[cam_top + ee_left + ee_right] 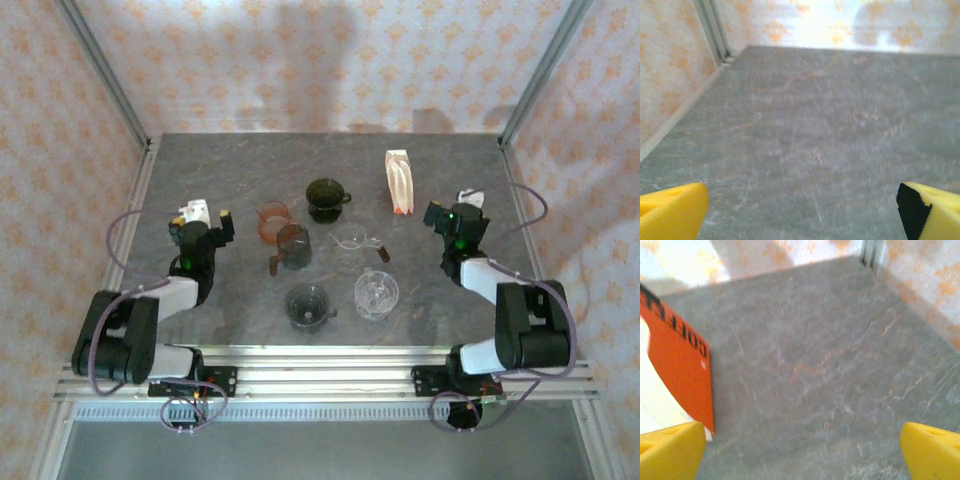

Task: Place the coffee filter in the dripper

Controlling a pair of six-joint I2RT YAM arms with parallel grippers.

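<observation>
Yellow fingertips [670, 447] and orange filter pack [680, 365], both edge-cropped

The tabletop [240, 170] was grey stone-patterned, streaked with faint rust-coloured veins. The walls [300, 60] were pale, printed with a repeating orange floral motif. The filter pack [400, 182] was orange and white; from the right wrist its orange face carried black lettering. Among the vessels, the green dripper [325, 198] was very dark. The orange dripper [273, 220] was translucent, the brown dripper [292, 245] smoky and the grey dripper [307, 305] dark. Two clear drippers [376, 293] were colourless. Both arms [130, 320] were black and white. The left tool [800, 220] had yellow fingers [670, 212], one with a black patch. The right tool [800, 455] had plain yellow fingers [930, 450].
</observation>
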